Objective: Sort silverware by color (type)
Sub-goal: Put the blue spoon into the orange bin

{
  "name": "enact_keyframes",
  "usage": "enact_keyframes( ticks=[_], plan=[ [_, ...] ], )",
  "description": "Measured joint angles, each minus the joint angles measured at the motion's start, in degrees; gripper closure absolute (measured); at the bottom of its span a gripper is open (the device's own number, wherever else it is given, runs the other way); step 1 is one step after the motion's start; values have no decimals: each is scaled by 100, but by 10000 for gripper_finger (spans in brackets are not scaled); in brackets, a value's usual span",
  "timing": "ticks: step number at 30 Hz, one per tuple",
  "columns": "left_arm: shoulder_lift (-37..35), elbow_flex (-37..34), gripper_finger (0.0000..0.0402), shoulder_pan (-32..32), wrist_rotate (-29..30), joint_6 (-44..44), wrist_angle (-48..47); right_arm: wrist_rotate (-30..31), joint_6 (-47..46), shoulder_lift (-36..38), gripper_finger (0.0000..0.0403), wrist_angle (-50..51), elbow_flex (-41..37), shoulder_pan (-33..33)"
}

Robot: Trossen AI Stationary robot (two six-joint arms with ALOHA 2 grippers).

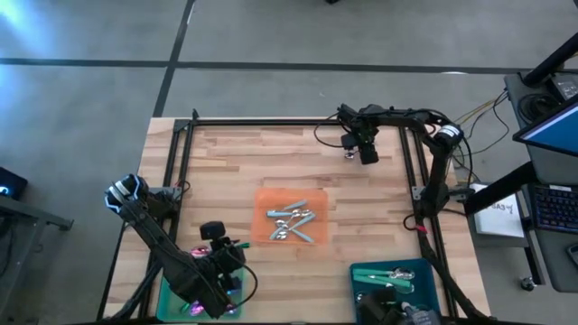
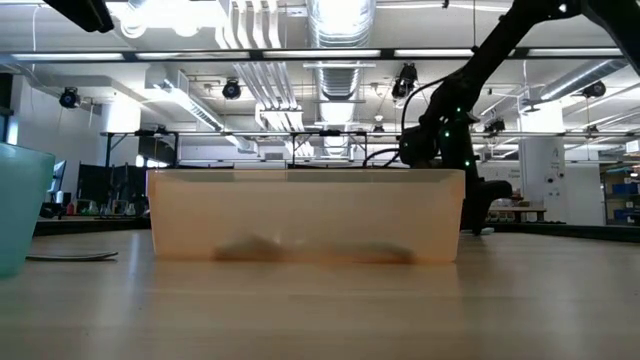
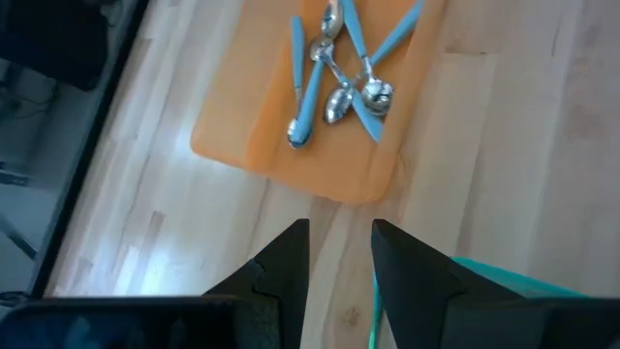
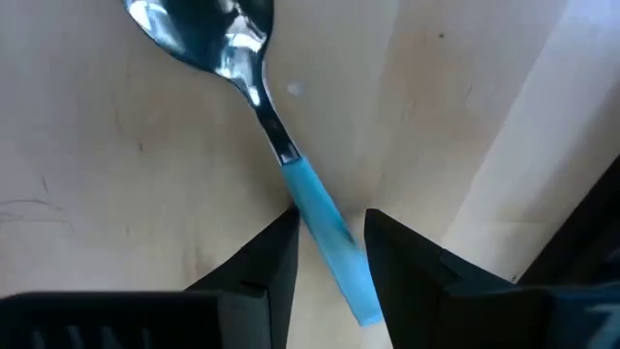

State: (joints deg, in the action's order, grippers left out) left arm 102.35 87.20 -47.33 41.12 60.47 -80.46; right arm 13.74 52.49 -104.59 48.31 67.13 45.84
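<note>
Between my right gripper's [image 4: 329, 247] fingers sits one light-blue spoon [image 4: 254, 107], not yet grasped, on the worktop's [image 1: 271, 162] far side. Left gripper [image 3: 339, 252] empty, slightly parted. Several spoons [image 1: 294, 222] remain in orange tray [image 1: 262, 200]; sorting unfinished.

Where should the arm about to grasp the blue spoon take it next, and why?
Probably toward the orange tray in the table's middle. The right gripper is open around a spoon with a light-blue handle on bare wood near the far edge, and the spoons lying in that tray have the same light-blue handles. The left gripper waits near the green tray.
</note>
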Motion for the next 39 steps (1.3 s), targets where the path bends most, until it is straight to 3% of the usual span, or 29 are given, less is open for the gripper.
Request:
enact_keyframes(
  ticks=[4, 8, 12, 15, 24, 28, 32, 39],
  plan=[
    [0, 0, 304, 11, 178, 0, -76, -4, 108, -132, 294, 13, 10, 1],
    [0, 0, 304, 54, 244, 0, -100, -44, -52, -140, 326, 68, 39, 2],
    [0, 0, 304, 74, 816, -82, -102, -74, -531, -149, 376, 286, 183, 2],
    [0, 0, 304, 78, 1133, -387, -66, -158, -977, -139, 380, 509, 331, 6],
    [-6, 0, 304, 149, 1627, -413, 91, -1544, -2089, 551, 381, 757, 544, -207],
    [-121, -13, 304, 140, 1629, -166, 56, -2098, -2310, 1018, 381, 625, 544, -583],
    [-367, -155, 304, 189, 1701, -53, 35, -2281, -2532, 1400, 381, 427, 525, -1159],
    [-1057, -1197, 304, 576, 2908, 1157, 277, -2279, -2854, 1938, 381, -168, 525, -2466]
  ],
)
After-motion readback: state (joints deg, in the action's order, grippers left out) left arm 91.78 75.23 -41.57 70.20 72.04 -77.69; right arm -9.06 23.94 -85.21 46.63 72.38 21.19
